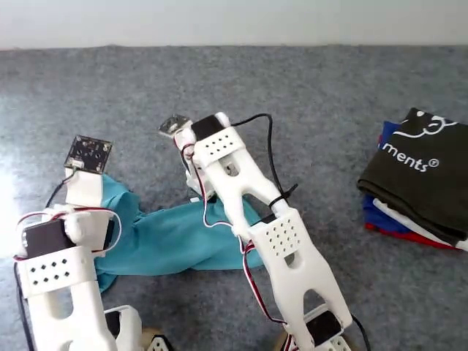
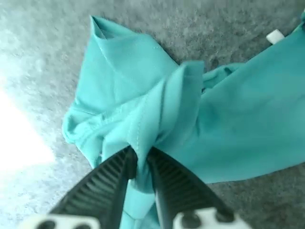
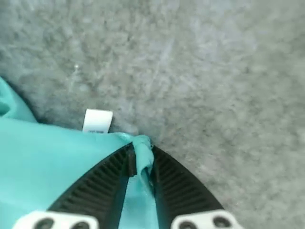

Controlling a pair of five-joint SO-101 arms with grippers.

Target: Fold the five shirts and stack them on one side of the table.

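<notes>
A stack of folded shirts (image 1: 417,183), black on top over blue, white and red, sits on the grey table (image 1: 314,95), well apart from both pairs of fingers, out past the right arm. The teal shirt (image 1: 172,238) lies crumpled, stretched from one pair to the other. The left fingers (image 2: 129,160) are nearly closed, pinching a bunched fold of it. The right fingers (image 3: 127,157) are likewise clamped on a corner of its edge, with a white tag (image 3: 97,120) just beside them.
</notes>
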